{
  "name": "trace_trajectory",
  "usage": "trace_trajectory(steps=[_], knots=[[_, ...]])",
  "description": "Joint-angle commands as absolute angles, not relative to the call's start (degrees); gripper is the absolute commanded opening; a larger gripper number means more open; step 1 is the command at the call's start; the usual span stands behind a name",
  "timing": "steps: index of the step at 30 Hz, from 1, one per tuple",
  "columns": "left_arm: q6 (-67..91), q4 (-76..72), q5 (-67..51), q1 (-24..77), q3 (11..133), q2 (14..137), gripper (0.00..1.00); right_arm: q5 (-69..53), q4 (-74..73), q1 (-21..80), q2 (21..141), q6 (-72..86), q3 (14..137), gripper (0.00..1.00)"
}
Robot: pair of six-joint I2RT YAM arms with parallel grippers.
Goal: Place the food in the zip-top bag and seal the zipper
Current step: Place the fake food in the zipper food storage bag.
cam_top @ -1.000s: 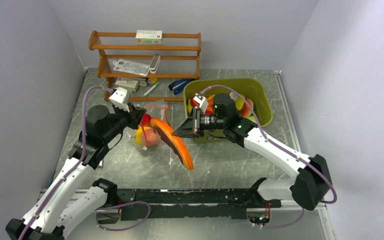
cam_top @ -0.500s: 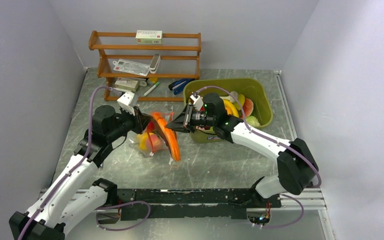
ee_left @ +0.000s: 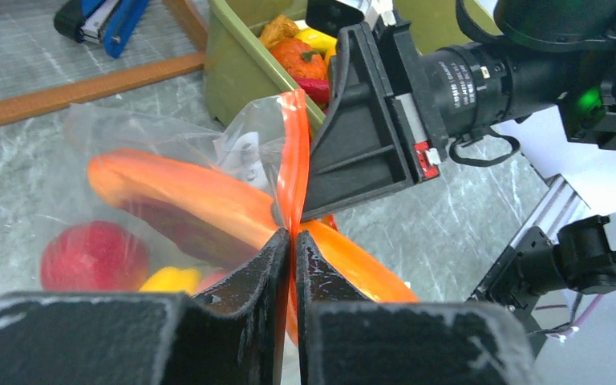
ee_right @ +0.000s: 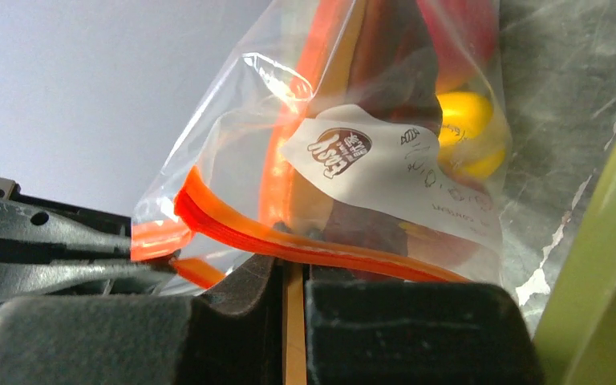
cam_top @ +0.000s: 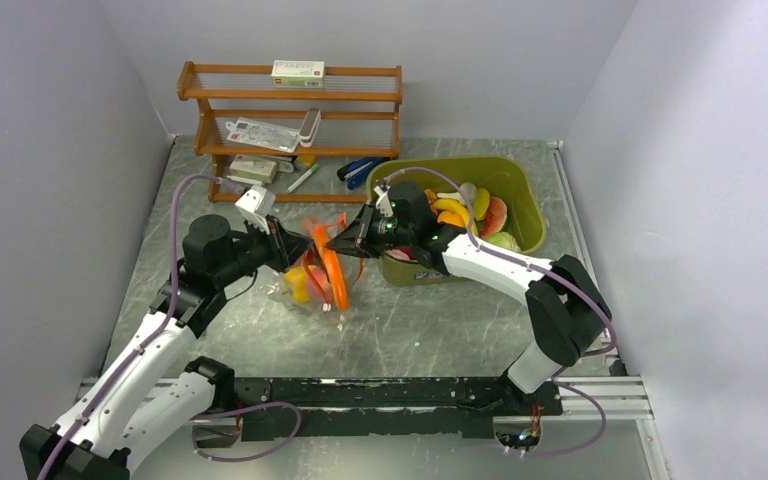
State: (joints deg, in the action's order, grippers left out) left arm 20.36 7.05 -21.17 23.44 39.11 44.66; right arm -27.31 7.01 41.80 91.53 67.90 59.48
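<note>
The zip-top bag (cam_top: 305,287) stands on edge on the tabletop (cam_top: 430,320), left of centre and about midway between the near and far edges, just beside the left wall of the olive tub (cam_top: 525,190). Both arms meet over it. The left claw (ee_left: 291,241) is pinched tight on the zipper (ee_left: 293,152), the orange strip running up out of its tips. The right claw (ee_right: 293,277) comes in from the tub side, its fingers drawn almost together with an orange band showing in the slit, so it looks clamped on a long orange piece of food, which it is putting into the bag. Food (ee_left: 92,257) is already inside: a red piece and a yellow one pressed against the film. More lies in the tub.

The bag is thin, crinkly film, light in itself but sagging under its load, and I'd expect it to be slick between hard fingers. The toy pieces look hard and smooth, likely to shift when the pouch tips. The strip is the only stiff part, so that is where to hold: squarely across both tracks, not on the clear film below, which would crumple or slide out.
</note>
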Motion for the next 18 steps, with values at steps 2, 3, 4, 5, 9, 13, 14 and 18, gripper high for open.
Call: trace_trajectory(steps=[2, 3, 4, 5, 9, 13, 14, 18], knots=[[23.7, 3.2, -24.8, 23.2, 38.6, 44.5, 0.07, -25.0, 9.5, 42.2, 92.9, 66.3, 62.5, 0.01], [23.8, 3.4, -24.4, 23.2, 38.5, 44.2, 0.07, -24.9, 10.4, 42.2, 93.1, 66.3, 62.2, 0.02], [23.9, 3.3, -24.0, 23.2, 38.2, 43.9, 0.07, -25.0, 11.3, 42.1, 93.4, 66.5, 62.0, 0.02], [24.2, 3.0, -23.8, 23.2, 37.8, 43.6, 0.07, -25.1, 11.7, 42.1, 93.7, 66.6, 62.1, 0.02], [24.6, 3.1, -23.5, 23.2, 37.7, 43.6, 0.07, -23.4, 6.6, 42.2, 94.9, 63.8, 65.5, 0.19], [24.6, 4.8, -21.5, 23.2, 38.2, 44.2, 0.07, -21.3, -0.1, 42.1, 93.2, 59.4, 68.2, 0.33], [24.9, 5.4, -20.4, 23.2, 38.3, 44.3, 0.07, -20.3, -2.4, 42.1, 92.1, 58.1, 68.6, 0.36], [26.0, 5.7, -17.6, 23.2, 38.3, 43.6, 0.07, -17.2, -6.1, 42.1, 86.1, 55.0, 66.4, 0.41]])
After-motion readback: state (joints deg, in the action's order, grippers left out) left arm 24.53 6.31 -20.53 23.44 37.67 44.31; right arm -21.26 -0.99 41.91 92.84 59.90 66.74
